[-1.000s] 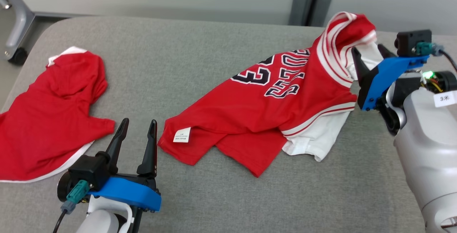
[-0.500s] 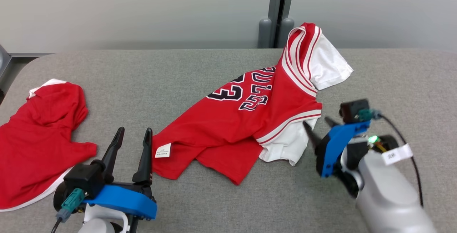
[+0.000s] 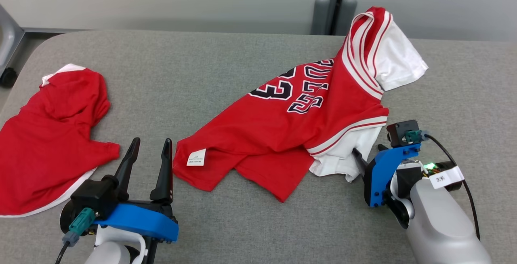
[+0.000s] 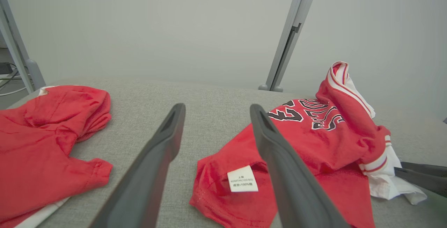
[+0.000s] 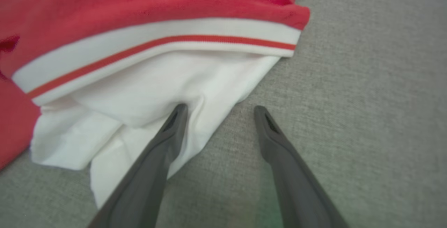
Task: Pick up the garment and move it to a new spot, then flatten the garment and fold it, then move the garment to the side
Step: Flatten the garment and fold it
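Far L, a second red top [image 3: 52, 134] lies on the grey counter [image 3: 202, 66], cut off at the head view's edge. L jaws sit wide open, nothing in them, btwn it and the jersey [image 3: 299, 126], which is crumpled mid-counter w/ its lettering partly folded under. L wrist view brings up print on its white label [image 4: 242, 178], too small to read. R jaws are spread and empty too. R wrist view shows one finger [image 5: 164, 140] over the white sleeve [image 5: 139, 95], the other over bare counter.
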{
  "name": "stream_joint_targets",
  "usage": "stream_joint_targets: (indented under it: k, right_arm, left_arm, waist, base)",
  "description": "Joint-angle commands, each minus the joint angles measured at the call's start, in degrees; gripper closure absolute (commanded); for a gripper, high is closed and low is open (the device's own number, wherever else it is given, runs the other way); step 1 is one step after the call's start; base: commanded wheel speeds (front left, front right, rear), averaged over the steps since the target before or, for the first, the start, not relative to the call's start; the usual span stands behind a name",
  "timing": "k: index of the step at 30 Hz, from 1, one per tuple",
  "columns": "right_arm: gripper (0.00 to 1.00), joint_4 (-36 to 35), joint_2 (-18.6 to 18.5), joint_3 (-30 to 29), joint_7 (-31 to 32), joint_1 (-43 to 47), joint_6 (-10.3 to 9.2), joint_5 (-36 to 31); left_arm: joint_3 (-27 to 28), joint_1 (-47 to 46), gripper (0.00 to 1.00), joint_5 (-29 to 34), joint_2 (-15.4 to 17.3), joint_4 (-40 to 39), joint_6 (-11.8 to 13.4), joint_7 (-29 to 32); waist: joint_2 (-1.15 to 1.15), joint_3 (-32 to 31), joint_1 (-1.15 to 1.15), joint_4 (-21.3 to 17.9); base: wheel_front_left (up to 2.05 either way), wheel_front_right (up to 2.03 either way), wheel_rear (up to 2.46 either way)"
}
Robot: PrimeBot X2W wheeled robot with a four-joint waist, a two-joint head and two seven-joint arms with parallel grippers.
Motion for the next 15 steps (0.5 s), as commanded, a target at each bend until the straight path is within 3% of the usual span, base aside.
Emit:
stream_joint_targets:
  k: [1,3,4,5,9,15]
  right_arm:
    - [0.00,0.97,0.17,0.00,0.71,-0.63,0.03,0.45]
    - [0.00,2.09,0.32,1.80,1.73,-0.48,0.06,1.74]
    - [0.69,2.26,0.43,2.59,1.77,-0.55,0.10,2.36]
    - [1.00,2.12,0.46,3.27,1.56,-0.42,0.11,2.96]
    - [1.00,-0.04,0.10,1.49,1.60,0.55,0.07,8.22]
    - [1.00,-10.59,-2.41,-6.23,4.07,5.56,0.02,6.73]
  left_arm:
    - [-0.13,-1.16,0.00,-0.11,0.02,0.11,-0.32,-0.37]
    - [-0.08,-1.22,0.00,-0.16,0.02,0.28,-0.19,-0.53]
    - [-0.06,-1.15,0.00,-0.20,0.07,0.34,-0.16,-0.56]
    - [0.01,-1.15,0.00,-0.23,0.12,0.40,-0.06,-0.57]
    - [0.29,-0.88,0.00,-0.32,0.23,0.38,0.43,-0.92]
    - [1.07,0.92,0.00,-0.70,0.48,-0.16,1.26,-1.40]
  waist:
    - [0.00,0.78,0.00,0.77]
    - [0.00,1.04,0.00,1.11]
    - [0.00,1.09,0.00,1.15]
    - [0.00,1.11,0.00,1.13]
    - [0.00,0.43,0.00,0.35]
    - [0.00,-1.38,0.00,-2.45]
  base:
    - [0.00,0.00,0.00]
    - [0.00,0.00,0.00]
    - [0.00,0.00,0.00]
    - [0.00,0.00,0.00]
    - [0.00,0.00,0.00]
    - [0.00,0.00,0.00]
